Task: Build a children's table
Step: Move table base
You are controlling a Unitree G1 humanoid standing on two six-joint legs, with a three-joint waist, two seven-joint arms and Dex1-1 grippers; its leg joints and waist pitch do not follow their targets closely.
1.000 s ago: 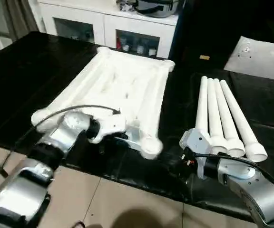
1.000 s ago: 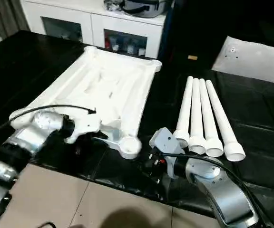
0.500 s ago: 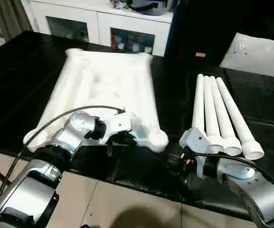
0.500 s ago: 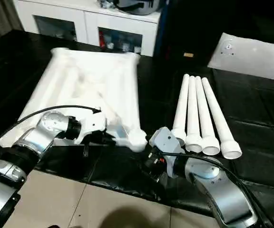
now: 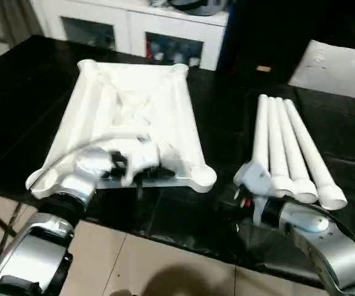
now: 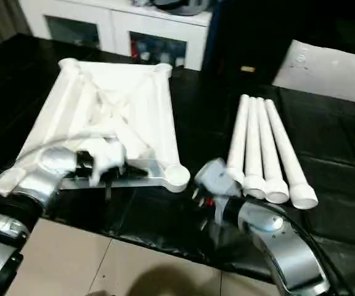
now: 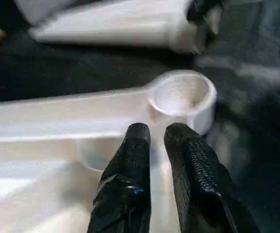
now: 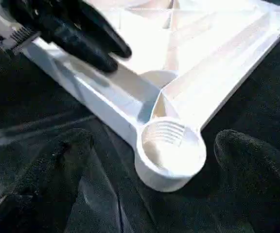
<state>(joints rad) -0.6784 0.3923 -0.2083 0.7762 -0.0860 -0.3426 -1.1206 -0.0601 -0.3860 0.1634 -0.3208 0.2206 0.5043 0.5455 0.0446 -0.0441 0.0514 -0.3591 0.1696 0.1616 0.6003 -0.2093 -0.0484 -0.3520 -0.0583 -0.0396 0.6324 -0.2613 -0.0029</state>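
on the black desk (image 5: 17,80) the table top (image 5: 134,117) lies ribs up, now swung square to the near edge. left pincer (image 7: 155,141) nearly shut on its near rim; right pincer (image 8: 145,160) wide open just right of the corner socket (image 8: 171,145), legs (image 5: 288,148) just beside, ready for fitting.

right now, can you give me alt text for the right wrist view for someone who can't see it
A round threaded corner socket of the upturned white table top lies on the black table surface, seen between the right claw's two spread black fingers. Beyond it, the left claw rests on the top's near edge rail.
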